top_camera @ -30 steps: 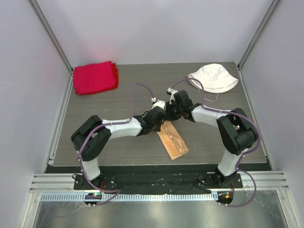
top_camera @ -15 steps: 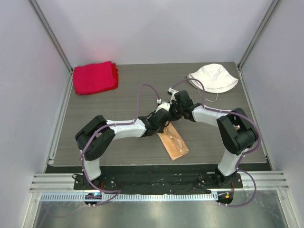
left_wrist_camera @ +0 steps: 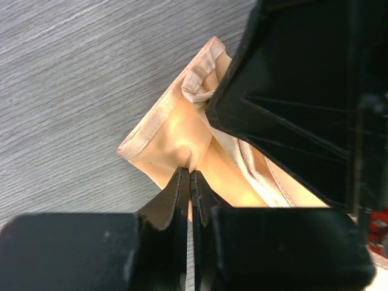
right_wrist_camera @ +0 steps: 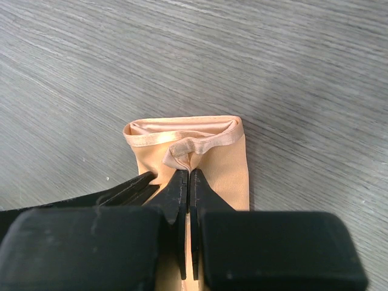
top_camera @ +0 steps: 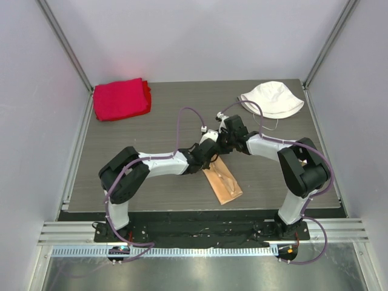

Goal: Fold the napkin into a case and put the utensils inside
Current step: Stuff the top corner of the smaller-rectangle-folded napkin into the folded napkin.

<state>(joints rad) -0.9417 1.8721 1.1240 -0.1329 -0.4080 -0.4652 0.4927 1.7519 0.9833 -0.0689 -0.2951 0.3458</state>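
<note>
The case [top_camera: 224,183] lies flat and slanted on the counter [top_camera: 151,127], near the front edge between the two arms, with its far end under both tools. That end is held twice. The left tool [left_wrist_camera: 190,176] is closed to a narrow slit on a small pinch of the upper satin, just behind the hemmed edge. The right tool [right_wrist_camera: 190,173] is closed on the bunched hem at the mouth itself. No utensil is seen in any view.

Several slips are judged possible from here. The satin is thin and glossy and each pinch is small, so the hem could be lost if the tools were drawn apart unevenly. If both layers have been caught in one pinch, the mouth would be kept shut rather than opened. A strong upward pull could drag the whole case across the counter or undo its folds. The tools also stand just beside each other, so one could be knocked by the other.

Only the overhead view gives the full length and slant of the case. It also shows the red cloth [top_camera: 120,99] and the hat [top_camera: 273,99], well apart at the far corners, but both grips are hidden there beneath the wrists. The left wrist view shows the pucker raised at the pinch and the bulk of the right tool over the cloth. The right wrist view alone shows the mouth, where paler inner satin lies behind the curled hem. How many layers are held cannot be told.
</note>
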